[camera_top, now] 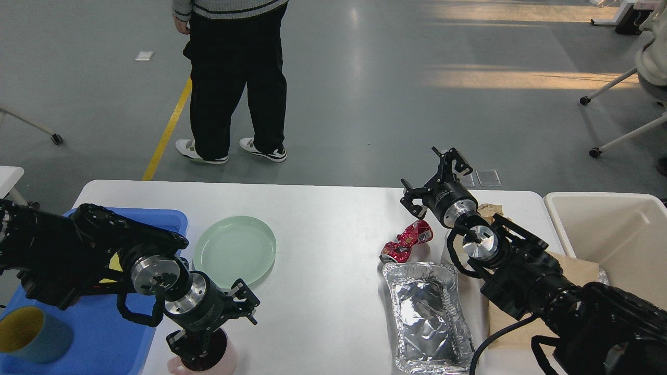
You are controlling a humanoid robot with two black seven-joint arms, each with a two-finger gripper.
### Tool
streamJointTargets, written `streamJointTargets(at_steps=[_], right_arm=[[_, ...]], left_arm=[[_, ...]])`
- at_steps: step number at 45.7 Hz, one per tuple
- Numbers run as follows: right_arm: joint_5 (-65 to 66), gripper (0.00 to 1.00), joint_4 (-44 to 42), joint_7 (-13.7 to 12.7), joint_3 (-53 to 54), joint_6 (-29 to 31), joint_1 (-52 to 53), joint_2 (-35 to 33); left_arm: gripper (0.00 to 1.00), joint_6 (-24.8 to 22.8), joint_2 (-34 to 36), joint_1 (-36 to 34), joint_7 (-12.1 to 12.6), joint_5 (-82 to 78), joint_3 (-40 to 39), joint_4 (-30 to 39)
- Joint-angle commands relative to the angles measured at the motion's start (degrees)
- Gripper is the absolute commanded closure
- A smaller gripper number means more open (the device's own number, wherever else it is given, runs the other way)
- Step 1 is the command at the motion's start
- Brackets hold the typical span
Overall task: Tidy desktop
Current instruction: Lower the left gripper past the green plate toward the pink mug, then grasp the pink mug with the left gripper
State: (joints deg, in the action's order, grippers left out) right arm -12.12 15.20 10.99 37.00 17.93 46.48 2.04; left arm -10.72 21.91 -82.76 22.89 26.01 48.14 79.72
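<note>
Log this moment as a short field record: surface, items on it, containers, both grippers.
surface: white desktop
left side: blue tray holding a teal-and-yellow cup; green plate beside the tray
near edge: pink mug
right side: crushed red can, foil tray, brown paper
bin: cream bin past the right end of the desktop
left gripper: open, over the pink mug
right gripper: open, empty, above the can
bystander: person standing beyond the table
</note>
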Motion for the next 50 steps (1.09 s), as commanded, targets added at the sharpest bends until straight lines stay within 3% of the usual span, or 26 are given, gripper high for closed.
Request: streamJointTargets(at_steps=[1,17,30,50], right_arm=[[0.1,0.00,0.0,0.0,0.0,0.0,0.0,0.0],[0.1,0.00,0.0,0.0,0.0,0.0,0.0,0.1],[0.0,0.00,0.0,0.0,0.0,0.0,0.0,0.0],[0.0,0.00,0.0,0.0,0.0,0.0,0.0,0.1]], left_arm=[[0.38,-0.1,0.1,0.4,0.1,0.0,0.1,0.0],[0.70,-1.2,0.3,0.6,0.2,0.2,-0.1,0.3],[0.78,-4.0,1.2,0.5,0.5,0.2,-0.1,0.3],[0.92,-14.3,6.7,-0.8,0.6,0.2,0.1,0.2]])
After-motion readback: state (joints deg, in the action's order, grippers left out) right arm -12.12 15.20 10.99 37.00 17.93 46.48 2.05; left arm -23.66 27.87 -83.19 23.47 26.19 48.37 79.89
